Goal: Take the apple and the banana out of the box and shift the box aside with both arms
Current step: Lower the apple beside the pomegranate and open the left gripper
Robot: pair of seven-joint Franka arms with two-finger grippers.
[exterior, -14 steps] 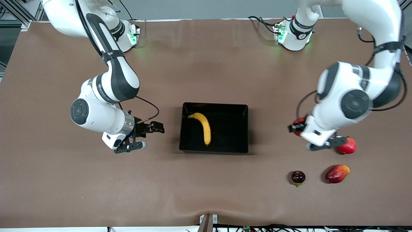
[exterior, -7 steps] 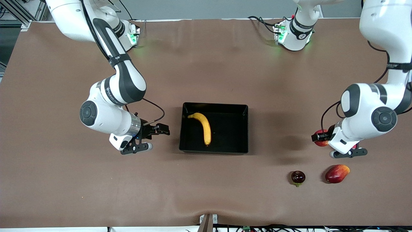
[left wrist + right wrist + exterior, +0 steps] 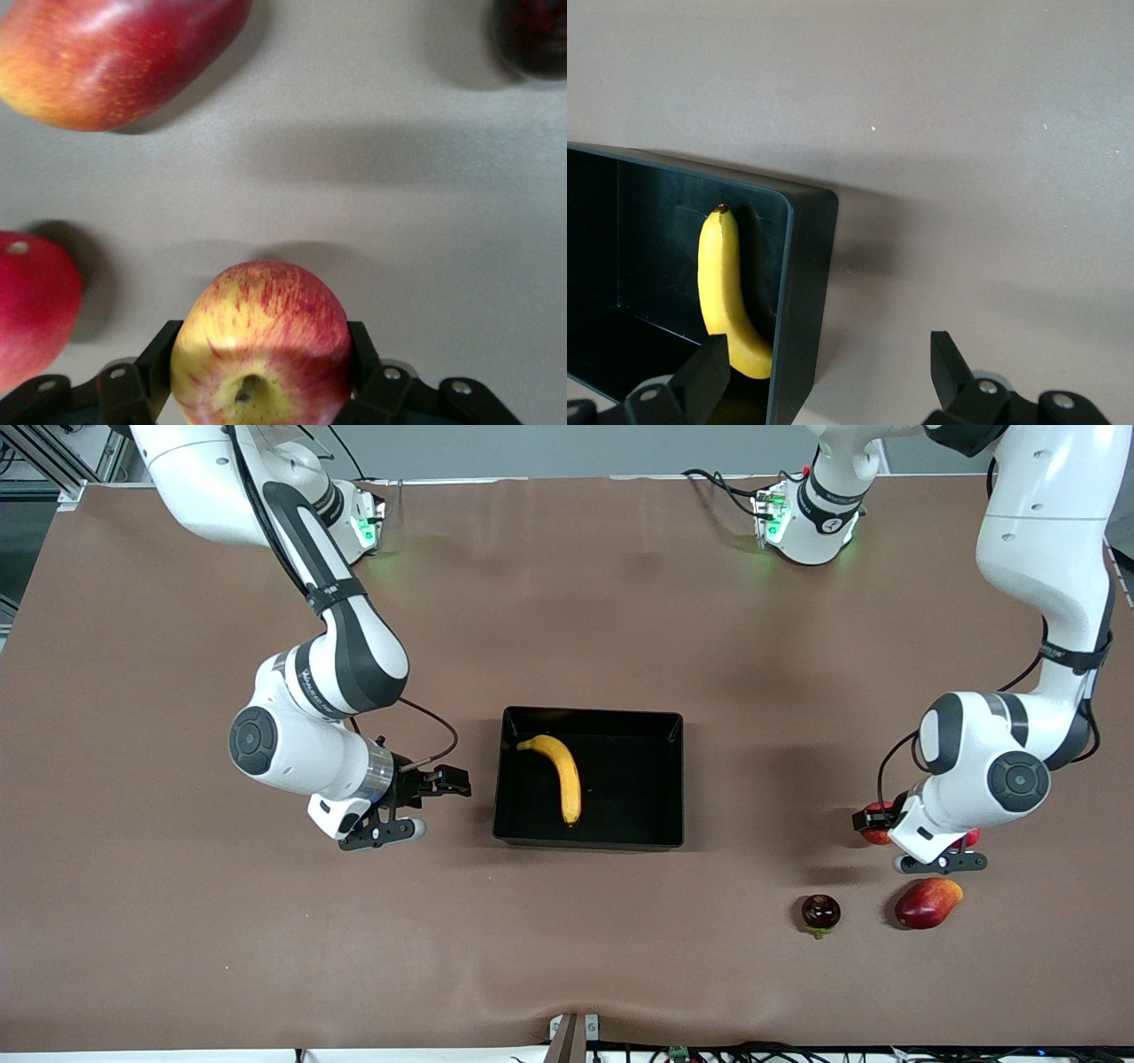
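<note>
My left gripper (image 3: 911, 840) is down at the left arm's end of the table, its fingers (image 3: 152, 359) closed against both flanks of the apple (image 3: 262, 341). The apple sits squarely between the pads, red streaked over yellow, stem end turned toward my wrist camera. Past my fingertips lies the red-orange mango (image 3: 113, 55), apart from the apple, and a dark round fruit (image 3: 533, 35) shows at the edge of the same view. Just beside one finger sits the red pomegranate (image 3: 34, 305), close but not touching the apple; whether it touches that finger I cannot tell.

My right gripper (image 3: 416, 802) hangs well above the table beside the black tray (image 3: 673, 731), at the wall facing the right arm's end, fingers (image 3: 709, 376) spread wide with nothing between them. One finger stands over the tray's rim and the other over bare table outside the wall. The banana (image 3: 560, 772) lies inside the tray, along the wall closest to these fingers, its dark tip pointing away from my wrist
</note>
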